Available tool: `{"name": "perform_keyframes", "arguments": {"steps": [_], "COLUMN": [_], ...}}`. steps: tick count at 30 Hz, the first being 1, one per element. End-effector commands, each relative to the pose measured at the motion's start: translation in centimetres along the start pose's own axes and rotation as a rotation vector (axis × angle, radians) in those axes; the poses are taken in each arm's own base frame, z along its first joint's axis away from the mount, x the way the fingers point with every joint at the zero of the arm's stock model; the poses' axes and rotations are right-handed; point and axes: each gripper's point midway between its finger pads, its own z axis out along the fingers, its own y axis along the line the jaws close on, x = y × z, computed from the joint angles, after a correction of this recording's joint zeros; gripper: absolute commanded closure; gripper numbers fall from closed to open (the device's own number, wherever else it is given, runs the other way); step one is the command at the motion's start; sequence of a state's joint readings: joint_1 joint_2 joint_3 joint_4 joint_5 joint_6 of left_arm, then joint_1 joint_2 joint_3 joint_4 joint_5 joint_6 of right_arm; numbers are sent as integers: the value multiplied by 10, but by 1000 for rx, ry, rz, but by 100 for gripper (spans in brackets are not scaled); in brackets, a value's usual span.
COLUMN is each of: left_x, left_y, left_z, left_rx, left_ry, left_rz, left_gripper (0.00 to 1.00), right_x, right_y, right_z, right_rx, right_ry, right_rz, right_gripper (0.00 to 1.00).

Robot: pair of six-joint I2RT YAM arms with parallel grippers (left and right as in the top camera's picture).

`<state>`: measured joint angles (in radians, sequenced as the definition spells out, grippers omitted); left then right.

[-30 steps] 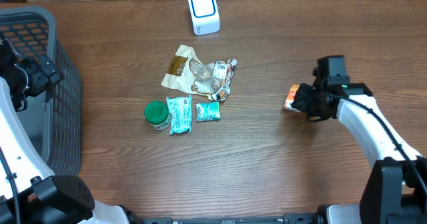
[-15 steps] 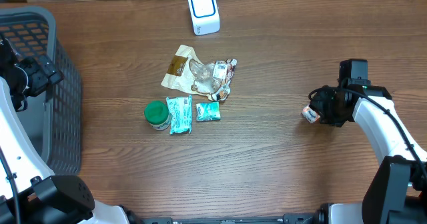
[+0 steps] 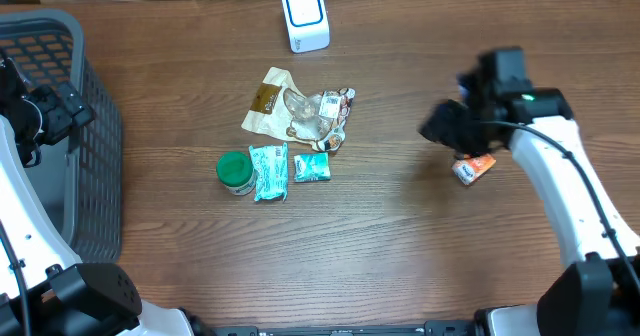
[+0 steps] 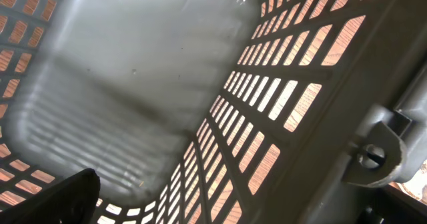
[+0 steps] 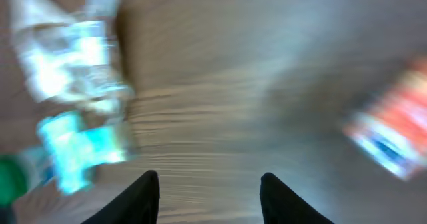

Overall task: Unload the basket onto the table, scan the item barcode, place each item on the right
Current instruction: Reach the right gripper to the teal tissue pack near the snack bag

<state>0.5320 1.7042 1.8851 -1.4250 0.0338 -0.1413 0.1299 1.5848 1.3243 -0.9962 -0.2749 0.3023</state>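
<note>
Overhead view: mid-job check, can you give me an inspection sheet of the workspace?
Surface: wooden table, no spills seen.
Job's things: white scanner at the far edge; orange packet lying on the table, not held.
Clutter: wrapper pile, green jar, two teal packets, grey basket at the left.
Grippers: right gripper open with nothing between its fingers, beside the orange packet; left gripper open over the grey basket.
Cables: black cable along the right arm.
Surroundings: nothing seen.
</note>
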Motion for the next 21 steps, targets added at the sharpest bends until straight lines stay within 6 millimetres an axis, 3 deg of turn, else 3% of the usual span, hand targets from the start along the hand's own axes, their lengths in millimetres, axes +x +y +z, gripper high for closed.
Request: {"name": "perform_keyframes", "arguments": {"steps": [1, 4, 8, 13, 21], "left_x": [0, 0, 0, 0, 0], "left_y": [4, 4, 4, 4, 4], "left_z": [5, 5, 5, 5, 5], "left_rx": [-14, -14, -14, -14, -14], "left_ry": [11, 11, 11, 11, 11], "left_rz": [12, 12, 12, 12, 12], "left_gripper": [0, 0, 0, 0, 0], "right_x": [-3, 1, 15, 37, 57], "right_y": [63, 108, 144, 150, 129], "right_z": [-10, -1, 32, 81, 137], "right_rx": [-59, -117, -158, -167, -149], "right_ry": [-52, -74, -47, 64, 211], "right_rz": [-204, -308, -398, -445, -487], "right_gripper": [49, 48, 48, 47, 48]}}
